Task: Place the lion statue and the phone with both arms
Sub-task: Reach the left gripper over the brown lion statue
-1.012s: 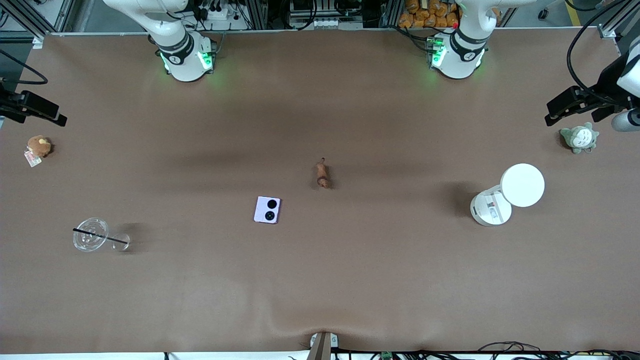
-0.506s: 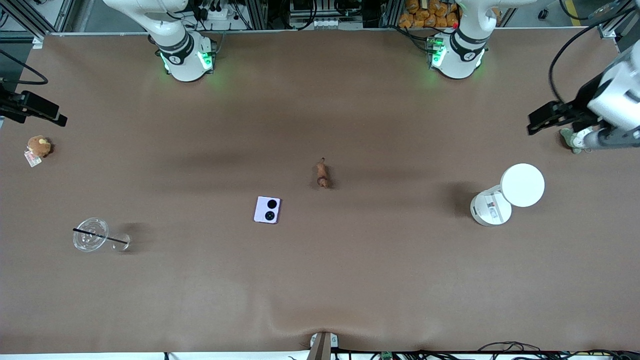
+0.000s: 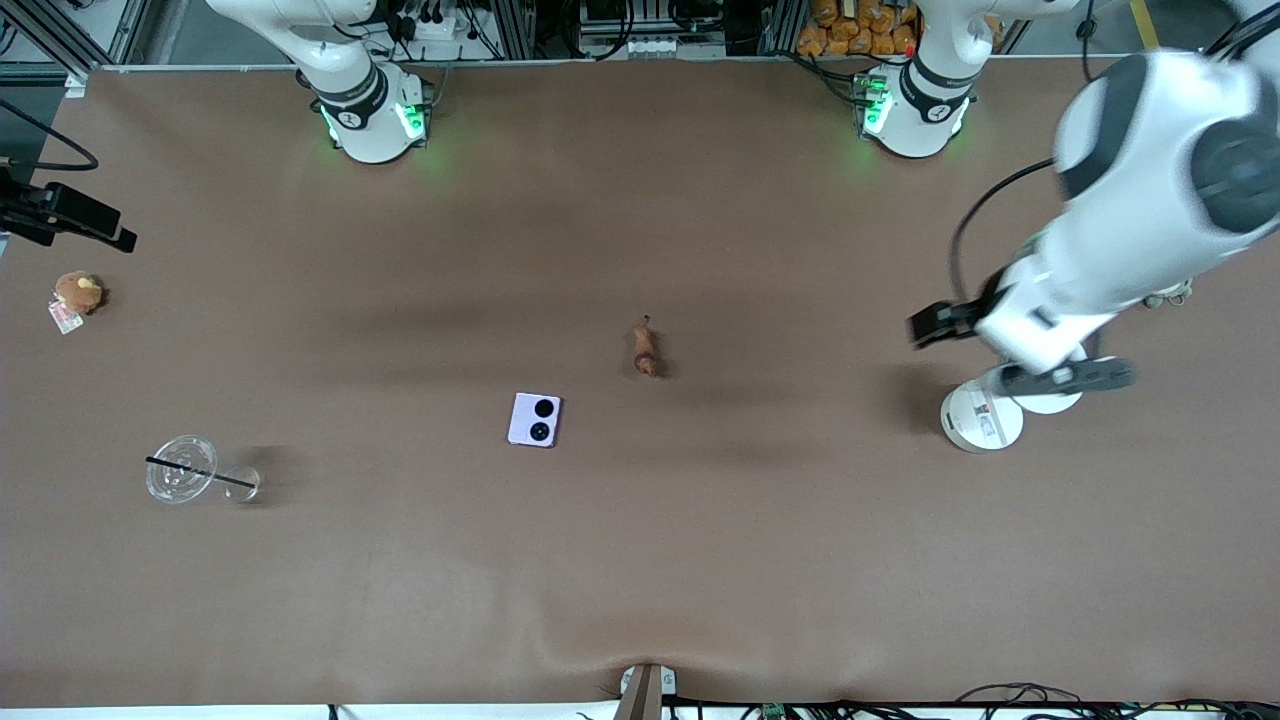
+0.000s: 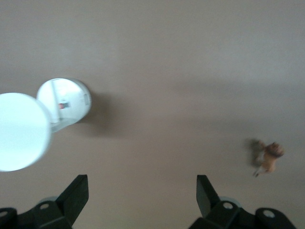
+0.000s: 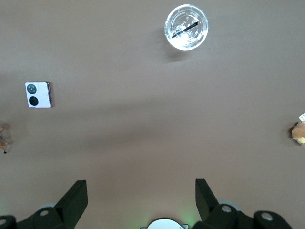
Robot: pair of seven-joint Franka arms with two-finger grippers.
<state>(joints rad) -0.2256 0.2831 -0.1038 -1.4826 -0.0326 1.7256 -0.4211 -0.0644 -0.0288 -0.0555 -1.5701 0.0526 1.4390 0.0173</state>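
Observation:
The lion statue [image 3: 645, 350] is a small reddish-brown figurine lying near the middle of the table; the left wrist view also shows the lion statue [image 4: 270, 155]. The lavender phone [image 3: 535, 419] lies flat, nearer to the front camera and toward the right arm's end. My left gripper [image 4: 142, 183] is open and empty, high over bare table between the white container and the lion. The left arm [image 3: 1100, 250] reaches over that container. My right gripper [image 5: 141, 188] hangs open and empty high above the table, with the phone [image 5: 38, 94] well off to the side.
A white round container [image 3: 982, 418] stands toward the left arm's end, its lid [image 4: 21, 131] on top of it. A clear cup with a black straw [image 3: 182, 468] and a brown plush with a tag [image 3: 78, 292] lie toward the right arm's end.
The left arm has swung in from its end of the table toward the middle and now covers the white lid and the grey-green plush. The right arm has not moved.

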